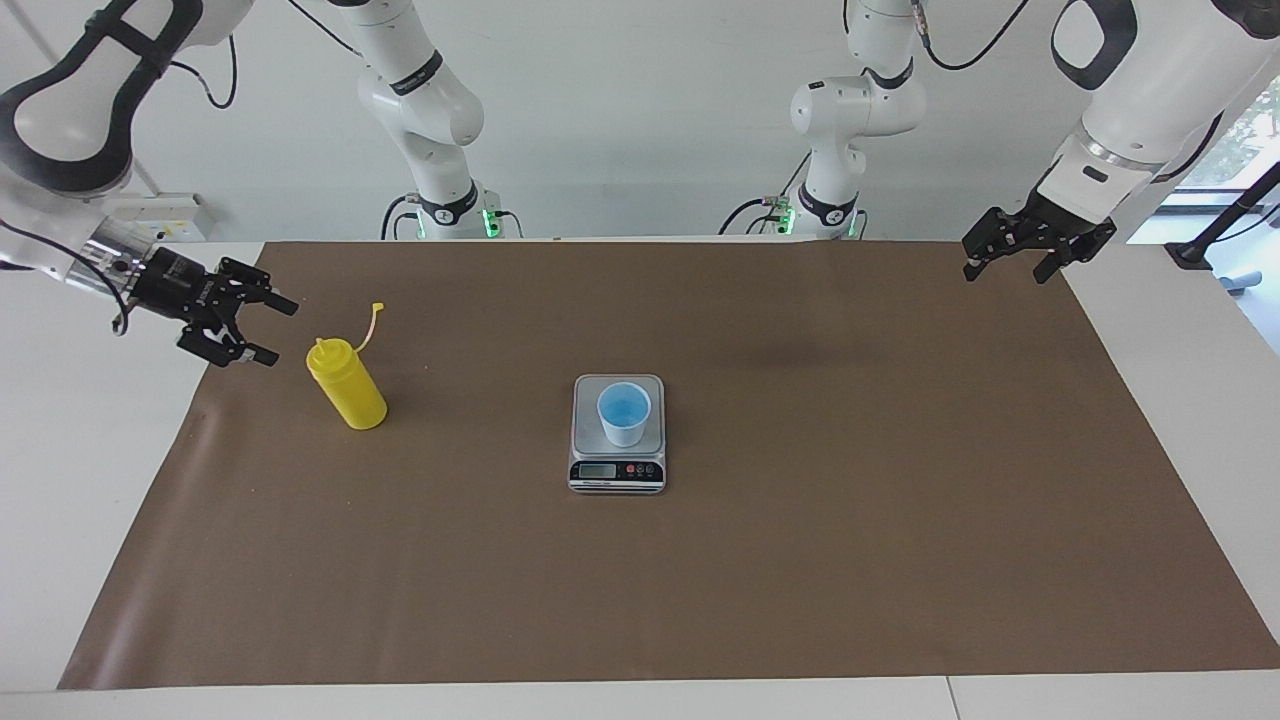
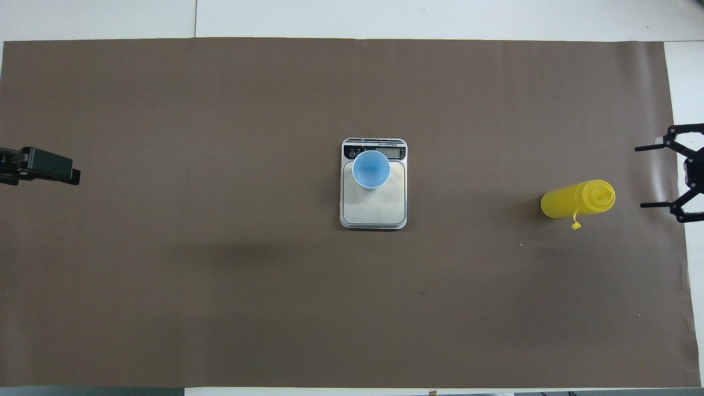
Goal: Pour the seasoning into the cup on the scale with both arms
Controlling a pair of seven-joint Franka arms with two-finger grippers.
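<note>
The yellow seasoning bottle (image 1: 348, 385) stands upright on the brown mat toward the right arm's end, its cap (image 1: 377, 308) hanging off on its tether. It also shows in the overhead view (image 2: 575, 201). My right gripper (image 1: 283, 332) is open and empty. It hangs over the mat's edge beside the bottle, clear of it, and shows in the overhead view (image 2: 641, 177). The light blue cup (image 1: 623, 413) stands on the scale (image 1: 617, 472) at the mat's middle, as the overhead view shows for the cup (image 2: 371, 169) and the scale (image 2: 374, 212). My left gripper (image 1: 1005, 268) waits open over the mat's other end (image 2: 55, 168).
The brown mat (image 1: 800, 560) covers most of the white table (image 1: 60, 480). Both arm bases stand at the robots' edge of the table.
</note>
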